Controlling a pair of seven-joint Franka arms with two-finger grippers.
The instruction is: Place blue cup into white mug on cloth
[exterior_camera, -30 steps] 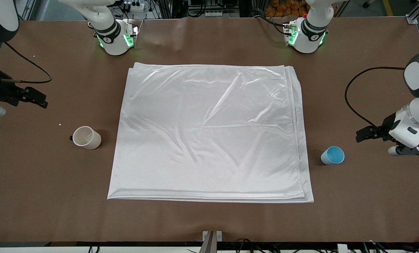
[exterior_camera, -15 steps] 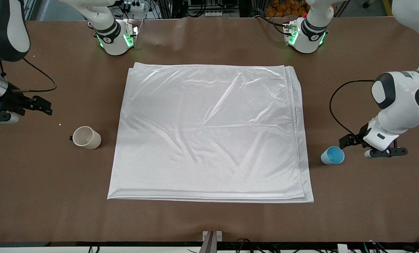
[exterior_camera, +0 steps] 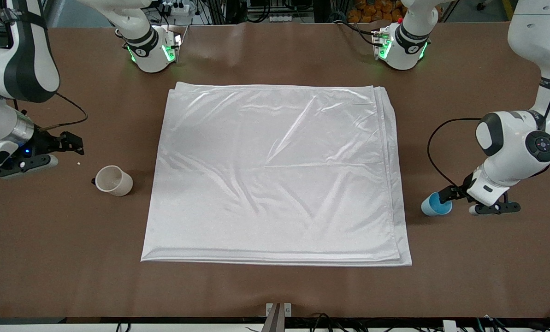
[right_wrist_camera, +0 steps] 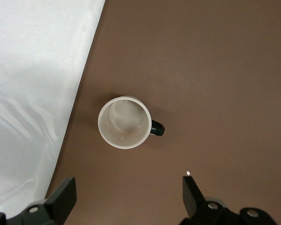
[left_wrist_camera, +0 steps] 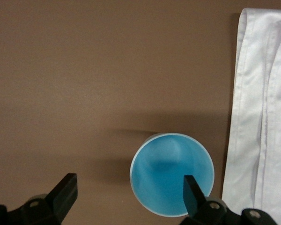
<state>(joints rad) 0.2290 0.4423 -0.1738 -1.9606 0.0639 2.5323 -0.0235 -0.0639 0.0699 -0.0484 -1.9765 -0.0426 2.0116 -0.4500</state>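
Observation:
The blue cup (exterior_camera: 436, 204) stands upright on the bare table beside the cloth (exterior_camera: 275, 170), toward the left arm's end. My left gripper (exterior_camera: 449, 193) is open and low beside the cup. In the left wrist view the gripper (left_wrist_camera: 129, 187) is open and one finger (left_wrist_camera: 192, 190) is over the blue cup (left_wrist_camera: 171, 171), inside its rim. The white mug (exterior_camera: 113, 180) stands upright on the table toward the right arm's end, off the cloth. My right gripper (exterior_camera: 72, 142) is open and empty beside it. In the right wrist view the gripper (right_wrist_camera: 129, 187) is apart from the mug (right_wrist_camera: 124, 123).
The cloth's layered edge (left_wrist_camera: 262, 117) lies close beside the blue cup. The cloth's other edge (right_wrist_camera: 37, 93) lies near the mug. A small white crumb (exterior_camera: 78, 163) lies on the brown table by the right gripper. Both arm bases stand along the table's back edge.
The left gripper has moved in and down to the blue cup. The right gripper has moved toward the white mug. Cups and cloth have not moved.

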